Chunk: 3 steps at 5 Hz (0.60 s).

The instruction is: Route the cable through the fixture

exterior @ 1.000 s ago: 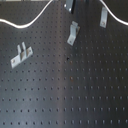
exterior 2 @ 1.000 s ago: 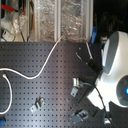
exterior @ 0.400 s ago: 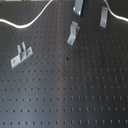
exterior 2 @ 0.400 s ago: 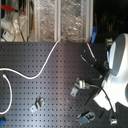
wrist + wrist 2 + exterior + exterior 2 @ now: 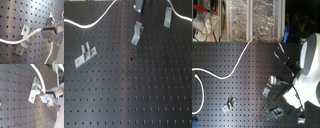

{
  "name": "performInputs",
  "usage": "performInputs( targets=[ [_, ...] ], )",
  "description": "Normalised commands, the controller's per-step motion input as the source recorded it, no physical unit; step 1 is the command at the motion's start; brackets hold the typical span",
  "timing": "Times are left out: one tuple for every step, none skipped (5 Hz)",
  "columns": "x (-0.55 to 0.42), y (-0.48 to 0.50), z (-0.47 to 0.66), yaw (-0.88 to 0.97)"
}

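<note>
Black perforated board is showing in both exterior views. Cable is curving along the first exterior view's top-left edge; the two-pronged bracket and bent bracket are sitting untouched. Gripper is pinching the cable's end w/ fingers closed, crossing over the fixture in first wrist view. Routing looks approx. underway, not yet seated, I'd judge.
</note>
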Motion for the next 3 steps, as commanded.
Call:
performInputs(
  targets=[
    [-0.058,0.474,-0.14,0.32],
    [0.373,0.66,-0.05,0.11],
    [0.324,0.181,0.0,-0.05]
  ],
)
